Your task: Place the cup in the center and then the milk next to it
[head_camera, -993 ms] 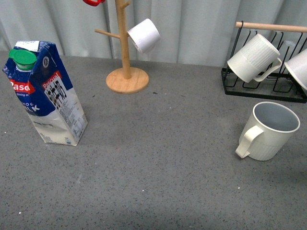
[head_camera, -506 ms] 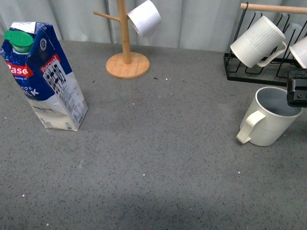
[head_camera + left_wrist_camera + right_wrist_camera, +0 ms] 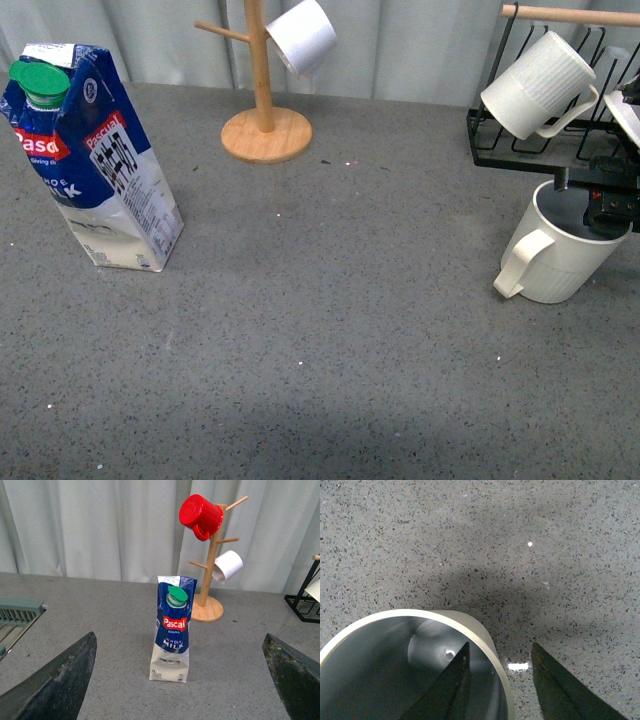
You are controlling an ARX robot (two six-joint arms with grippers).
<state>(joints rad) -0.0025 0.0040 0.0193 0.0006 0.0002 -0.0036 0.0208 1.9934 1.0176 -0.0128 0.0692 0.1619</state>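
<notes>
Right claw (image 3: 499, 652) is spread, straddling the cup (image 3: 562, 262) wall: one finger inside, one outside, not pinched. The cup sits upright at three o'clock on the counter (image 3: 330, 330), handle toward eight. Milk (image 3: 95, 170) stands at nine o'clock, ahead of my left claw (image 3: 179, 637), which is also apart.

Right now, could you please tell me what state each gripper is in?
Left gripper: open, empty.
Right gripper: open, straddling the cup rim, not gripping.

You are viewing a staged lab tabletop.
A pale curtain (image 3: 100, 530) is backing the speckled grey table (image 3: 330, 350).
</notes>
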